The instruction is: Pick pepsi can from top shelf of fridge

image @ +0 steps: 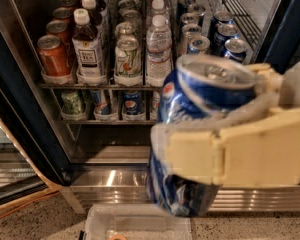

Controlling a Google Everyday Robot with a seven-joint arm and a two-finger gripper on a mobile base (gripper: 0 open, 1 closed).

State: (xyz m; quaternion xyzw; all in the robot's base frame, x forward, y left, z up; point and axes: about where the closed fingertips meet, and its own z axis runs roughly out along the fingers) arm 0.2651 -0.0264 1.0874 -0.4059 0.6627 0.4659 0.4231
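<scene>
The gripper [210,121], close to the camera outside the fridge [25,129], clamps the can [205,91], off the top shelf [90,85]; the pick seems done, needing only a steady hold.

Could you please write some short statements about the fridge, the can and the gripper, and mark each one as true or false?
1. The gripper is closed around the pepsi can. True.
2. The pepsi can stands on the top shelf. False: it is held in front of the fridge, off the shelf and tilted.
3. The fridge is shut. False: it is open, and the shelves show with no glass over them.
4. An orange can stands at the left end of the top shelf. True.
5. A tea bottle lies flat on the top shelf. False: it stands upright beside the orange can.
</scene>
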